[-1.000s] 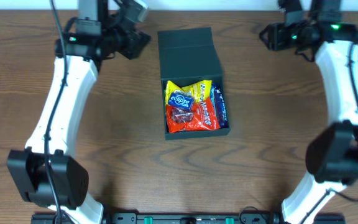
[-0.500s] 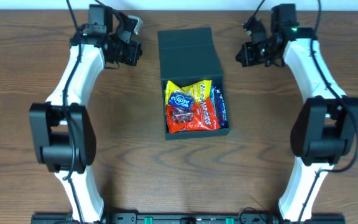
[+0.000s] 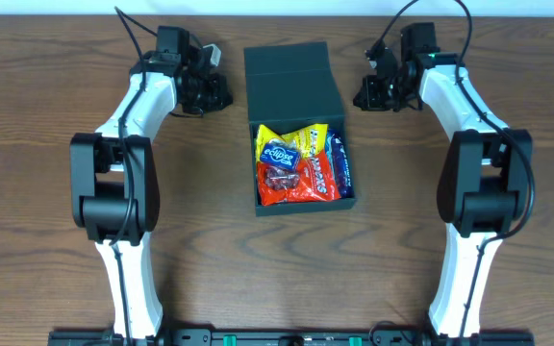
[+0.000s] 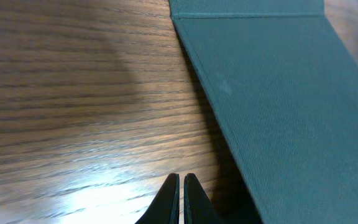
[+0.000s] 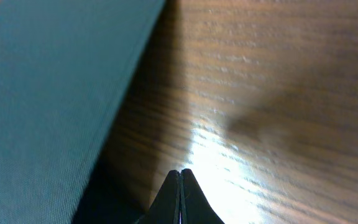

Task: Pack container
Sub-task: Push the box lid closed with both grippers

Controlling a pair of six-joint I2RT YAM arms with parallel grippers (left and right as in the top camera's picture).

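Note:
The dark teal container (image 3: 296, 202) stands mid-table with its flap lid (image 3: 290, 85) folded back flat on the far side. Red, yellow and blue snack packets (image 3: 301, 165) fill it. My left gripper (image 3: 221, 96) is shut and empty, low over the wood just left of the lid; the lid's edge (image 4: 278, 106) runs along the right of the left wrist view, fingertips (image 4: 181, 180) beside it. My right gripper (image 3: 362, 96) is shut and empty just right of the lid; the lid (image 5: 42, 106) fills the left of the right wrist view, fingertips (image 5: 180, 174) beside it.
The brown wooden table (image 3: 190, 240) surrounds the box. Both white arms reach in from the near edge along the left and right sides. The table's far edge lies just behind the lid.
Both grippers have moved inward toward the open lid, the left one rightward and the right one leftward. The box and packets have not moved.

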